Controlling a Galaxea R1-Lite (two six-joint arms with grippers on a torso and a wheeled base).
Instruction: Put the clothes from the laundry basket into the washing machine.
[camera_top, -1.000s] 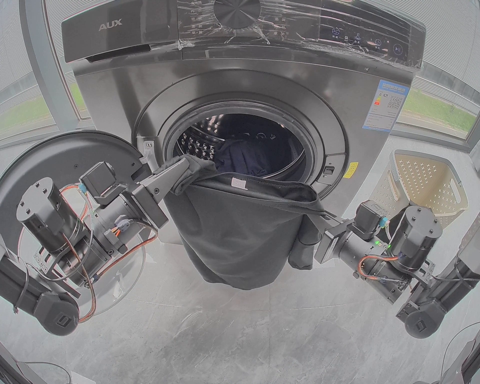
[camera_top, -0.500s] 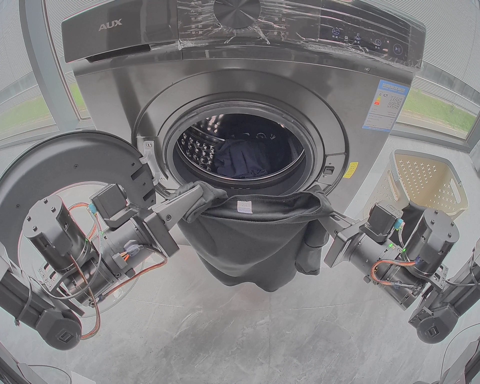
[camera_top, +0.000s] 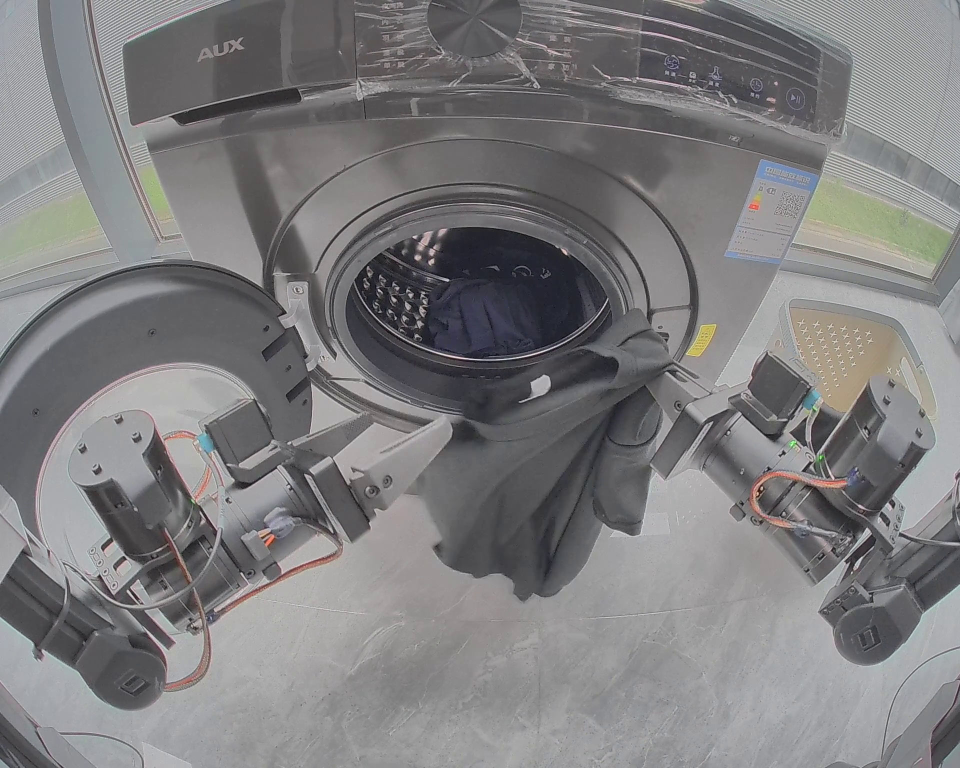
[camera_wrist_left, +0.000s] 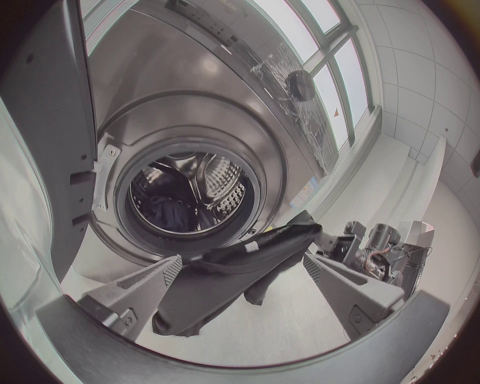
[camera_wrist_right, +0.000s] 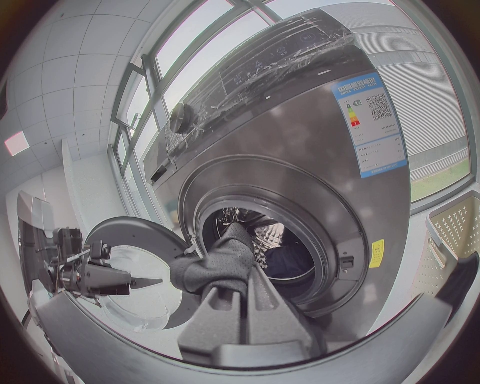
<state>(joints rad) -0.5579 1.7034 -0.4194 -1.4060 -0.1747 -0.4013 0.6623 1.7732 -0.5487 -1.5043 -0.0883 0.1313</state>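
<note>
The washing machine (camera_top: 250, 190) holds dark clothes (camera_top: 490, 315); right tool (camera_top: 657, 380) clamps a garment (camera_top: 530, 480).

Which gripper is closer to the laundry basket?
Right. The right gripper, shut on the dark garment, sits beside the laundry basket; the left gripper is open, beyond the garment.

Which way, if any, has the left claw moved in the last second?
Yes. The left gripper has dropped from level with the door opening of the washing machine to below its rim, and has released the dark shirt.
</note>
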